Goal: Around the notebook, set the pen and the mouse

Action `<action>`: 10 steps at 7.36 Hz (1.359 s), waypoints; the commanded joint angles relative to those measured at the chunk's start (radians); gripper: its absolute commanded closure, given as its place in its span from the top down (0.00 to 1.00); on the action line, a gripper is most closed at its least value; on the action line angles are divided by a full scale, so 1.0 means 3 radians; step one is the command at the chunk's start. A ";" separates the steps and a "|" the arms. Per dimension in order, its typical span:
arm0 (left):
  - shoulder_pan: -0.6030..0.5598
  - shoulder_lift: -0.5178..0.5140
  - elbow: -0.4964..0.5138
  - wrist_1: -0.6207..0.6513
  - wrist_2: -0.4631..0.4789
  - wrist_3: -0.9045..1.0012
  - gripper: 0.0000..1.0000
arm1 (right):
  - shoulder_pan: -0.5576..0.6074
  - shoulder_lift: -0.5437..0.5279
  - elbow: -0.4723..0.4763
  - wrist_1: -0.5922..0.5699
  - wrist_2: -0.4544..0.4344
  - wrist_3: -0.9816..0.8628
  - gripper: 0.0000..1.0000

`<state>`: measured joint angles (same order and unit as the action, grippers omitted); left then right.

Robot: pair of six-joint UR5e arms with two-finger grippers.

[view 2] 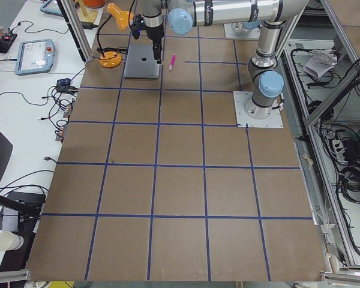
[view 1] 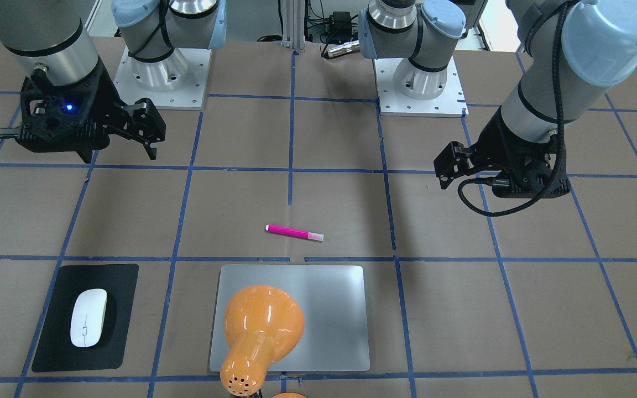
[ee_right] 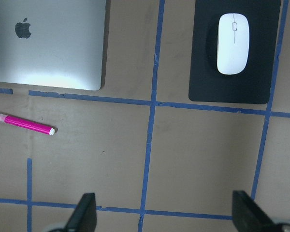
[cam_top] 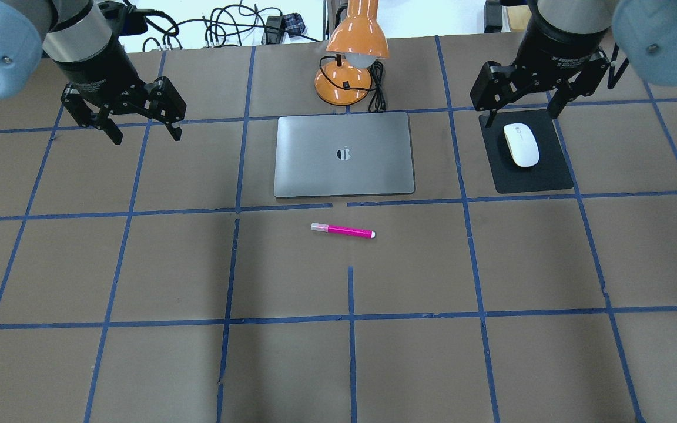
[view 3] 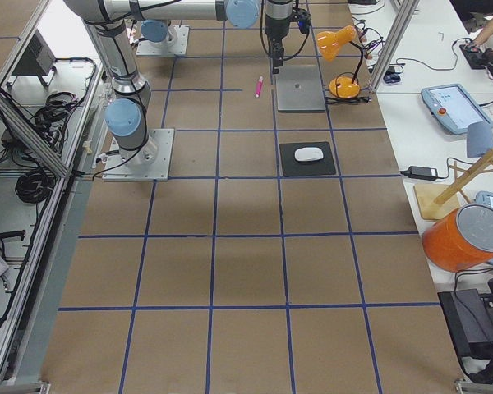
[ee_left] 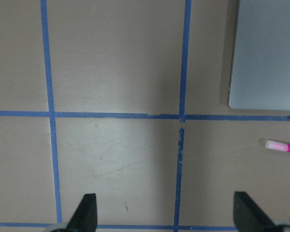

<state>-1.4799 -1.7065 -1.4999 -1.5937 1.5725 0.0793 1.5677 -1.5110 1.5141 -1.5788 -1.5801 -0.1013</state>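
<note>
The magenta pen (cam_top: 343,231) lies flat on the brown table just in front of the silver-grey notebook (cam_top: 315,170), a short gap between them. To the notebook's right, the white mouse (cam_top: 520,144) rests on a black mat (cam_top: 544,176). My left gripper (cam_top: 146,136) hangs open and empty above the table, left of the notebook. High over the table on my side of the mat, my right gripper (cam_top: 522,117) is also open and holds nothing. The right wrist view takes in the mouse (ee_right: 233,43), the pen (ee_right: 21,122) and the notebook (ee_right: 48,43) far below.
An orange desk lamp (cam_top: 353,53) stands behind the notebook, and in the front-facing view its shade (view 1: 260,326) covers part of the lid. Blue tape lines grid the table. Both arm bases (view 1: 163,77) sit at the robot side.
</note>
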 commanded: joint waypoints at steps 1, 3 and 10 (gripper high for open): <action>-0.0159 0.0084 -0.0011 -0.0051 -0.0021 0.0012 1.00 | 0.0000 0.0000 0.0000 0.0001 0.0000 0.0000 1.00; -0.0277 0.0115 -0.0027 -0.0072 0.0015 0.0012 1.00 | 0.0000 0.0005 0.0000 0.0001 0.0000 0.0005 1.00; -0.0247 0.0304 -0.0246 -0.0123 0.0020 0.0165 1.00 | 0.0000 0.0005 0.0000 0.0001 0.0000 0.0005 1.00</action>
